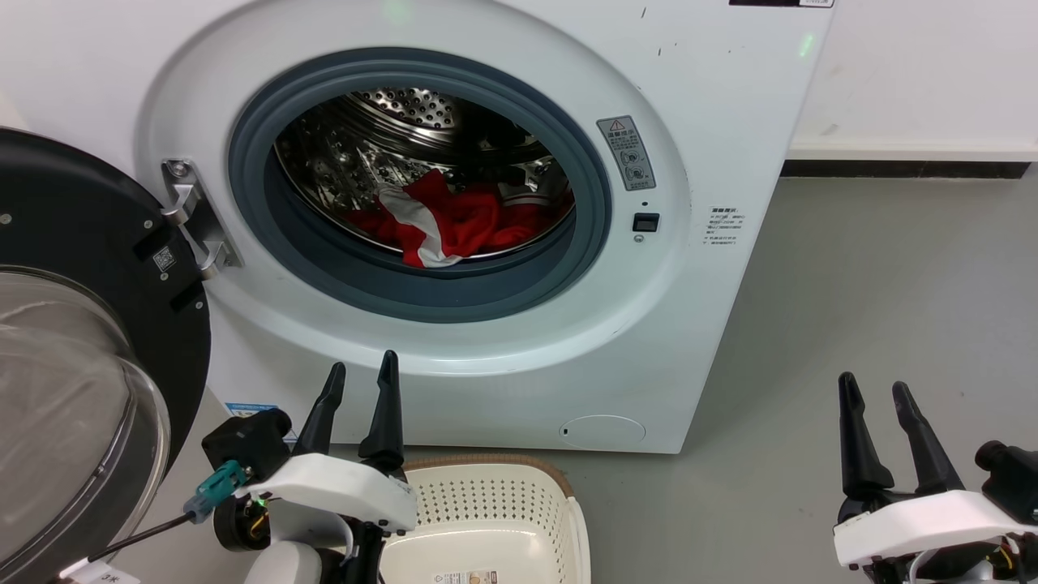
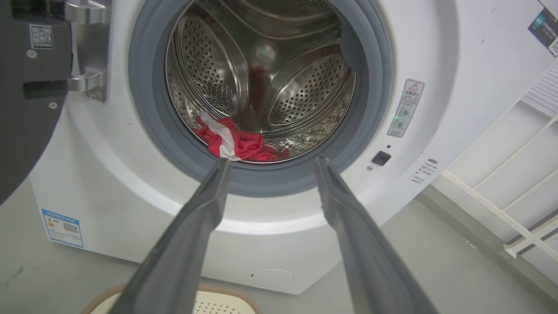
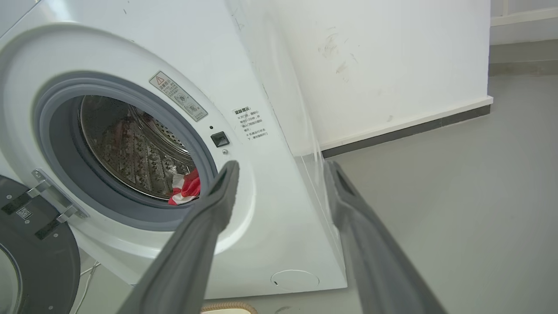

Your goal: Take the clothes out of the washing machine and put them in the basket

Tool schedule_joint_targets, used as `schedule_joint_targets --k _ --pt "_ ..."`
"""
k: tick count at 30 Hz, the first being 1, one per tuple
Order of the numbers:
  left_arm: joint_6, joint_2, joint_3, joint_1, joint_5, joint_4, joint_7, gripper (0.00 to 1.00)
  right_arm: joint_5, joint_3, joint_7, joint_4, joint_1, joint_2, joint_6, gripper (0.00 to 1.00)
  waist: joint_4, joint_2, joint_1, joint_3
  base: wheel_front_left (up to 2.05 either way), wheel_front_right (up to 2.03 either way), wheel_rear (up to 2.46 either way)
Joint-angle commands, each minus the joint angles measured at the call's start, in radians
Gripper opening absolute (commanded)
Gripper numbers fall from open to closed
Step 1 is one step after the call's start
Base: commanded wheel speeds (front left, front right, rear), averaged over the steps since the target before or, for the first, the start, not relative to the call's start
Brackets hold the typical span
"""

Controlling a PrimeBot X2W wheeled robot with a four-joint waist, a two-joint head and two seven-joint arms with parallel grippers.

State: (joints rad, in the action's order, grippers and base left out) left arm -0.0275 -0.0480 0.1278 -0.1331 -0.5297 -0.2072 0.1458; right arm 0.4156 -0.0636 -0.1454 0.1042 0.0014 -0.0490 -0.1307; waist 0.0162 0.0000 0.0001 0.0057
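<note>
While the washing machine (image 1: 503, 341) stands with its door (image 1: 73, 268) swung open to the left, the basket (image 1: 486, 495) sits on the floor (image 1: 851, 308) just before it. The clothes (image 1: 454, 223) lie spread sideways at the front bottom of the drum (image 1: 405, 109), up and ahead of the left pincer (image 1: 362, 367), which is nearer than the right pincer (image 1: 874, 388). Both are released and empty. Only the lip of the grey door ring (image 1: 422, 292) stands between.

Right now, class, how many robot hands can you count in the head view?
2. The left hand sits lower left by the basket, before the washing machine; the right hand sits lower right over the grey floor. Both are open.
</note>
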Motion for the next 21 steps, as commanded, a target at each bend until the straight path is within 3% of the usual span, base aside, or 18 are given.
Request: schedule_joint_targets --k 1,21 --pt "0.003 -0.003 0.005 -0.027 0.026 0.004 0.009 1.0 -0.028 0.0 -0.01 -0.006 0.002 -0.002 0.0 1.0 0.0 0.0 0.0 0.0 0.0 0.0 0.0" --pt "0.029 -0.003 0.032 -0.03 0.217 -0.016 0.057 1.0 -0.235 -0.004 -0.054 -0.014 0.006 -0.002 0.0 1.0 0.008 0.0 -0.0001 0.003 0.0 0.0 0.0"
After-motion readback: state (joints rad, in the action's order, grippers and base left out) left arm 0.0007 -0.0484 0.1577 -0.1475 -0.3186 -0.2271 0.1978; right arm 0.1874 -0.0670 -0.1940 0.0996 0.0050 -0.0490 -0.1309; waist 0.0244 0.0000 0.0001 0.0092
